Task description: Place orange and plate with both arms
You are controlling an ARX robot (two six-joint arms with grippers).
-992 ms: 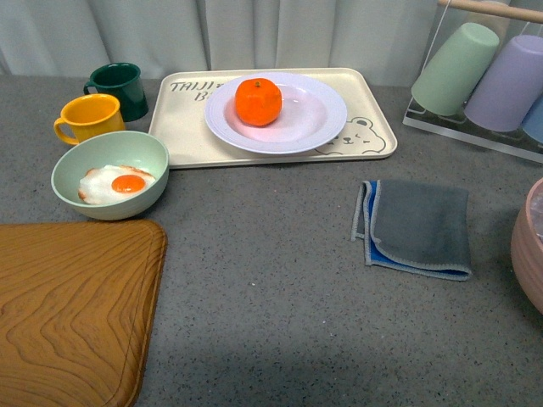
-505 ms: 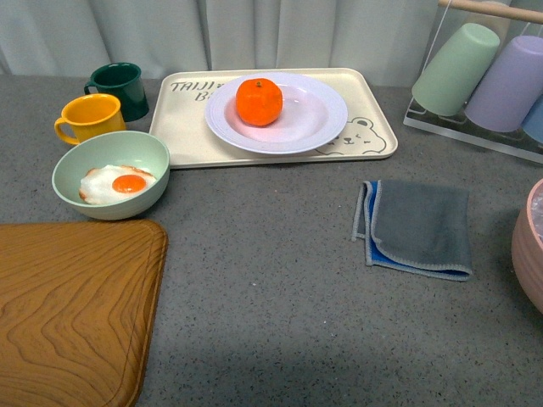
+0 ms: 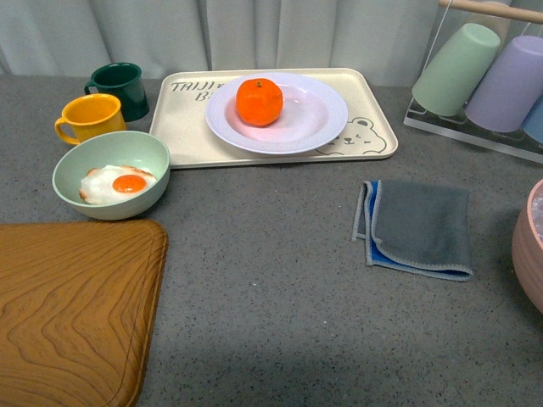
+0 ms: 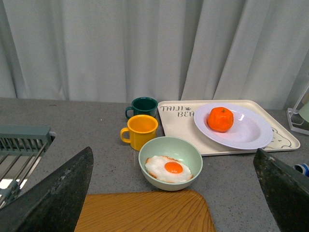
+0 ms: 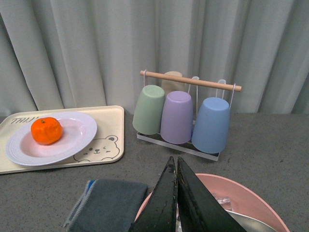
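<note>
The orange (image 3: 259, 101) sits in the smooth pale lavender plate (image 3: 318, 119), which rests on the beige bear tray (image 3: 182, 127) at the back of the table. Both also show in the left wrist view, orange (image 4: 220, 119) on plate (image 4: 251, 133), and in the right wrist view, orange (image 5: 46, 130) on plate (image 5: 77, 137). Neither arm shows in the front view. My left gripper (image 4: 174, 191) is open and empty, held back above the wooden board. My right gripper (image 5: 175, 162) is shut and empty, above a pink bowl.
A pale green bowl (image 3: 85, 161) with a fried egg, a yellow mug (image 3: 89, 117) and a dark green mug (image 3: 120, 85) stand at the left. A wooden board (image 3: 72, 314) lies front left, a grey cloth (image 3: 420, 227) at the right, a pink bowl (image 3: 528, 246) at the right edge, a cup rack (image 3: 484, 80) back right.
</note>
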